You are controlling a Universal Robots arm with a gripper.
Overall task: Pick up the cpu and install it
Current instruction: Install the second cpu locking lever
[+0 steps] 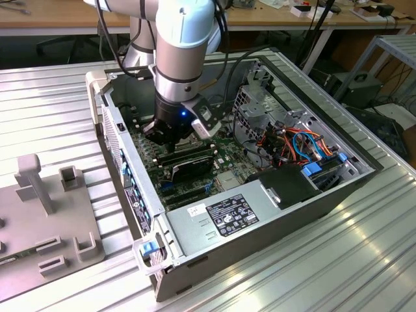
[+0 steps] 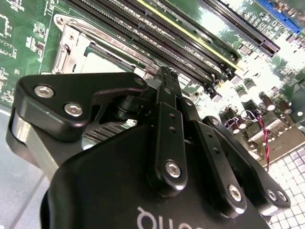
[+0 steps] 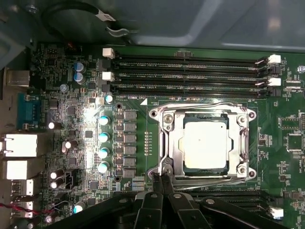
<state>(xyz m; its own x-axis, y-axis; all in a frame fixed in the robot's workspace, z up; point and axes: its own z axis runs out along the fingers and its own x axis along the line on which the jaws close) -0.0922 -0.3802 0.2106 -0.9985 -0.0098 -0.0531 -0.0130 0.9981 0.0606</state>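
1. The cpu (image 3: pixel 205 144) lies flat in the socket (image 3: pixel 205 143) on the motherboard (image 3: pixel 143 119), its pale silver-grey top facing up and level, as seen in the first wrist view. It sits just ahead of the fingertips and slightly to one side of them, apart from them.

2. The hinged metal frame (image 3: pixel 164 138) lies down around the cpu, bordering all four sides and leaving only the metal top exposed. Judged from this, the chip is already seated.

3. Handling judgement: the cpu looks light, rigid and thin, with a smooth metal top likely to be slippery. The underside contacts cannot be seen but should be treated as fragile. The only sound hold would be across two opposite edges; with the frame down, those edges are not reachable.

4. The gripper (image 3: pixel 161 180) has its two slim black fingers drawn together, tips meeting or nearly so, with nothing between them. The tips sit at the near corner of the frame, by its lever end; whether they touch it cannot be told.

5. Beyond the socket from the jaws run the memory slots (image 3: pixel 190 74), parallel and unobstructed.

6. In the exterior view the gripper (image 1: pixel 170 133) reaches down inside the open computer case (image 1: pixel 273 214), which lies on a ribbed metal table (image 1: pixel 364 260).
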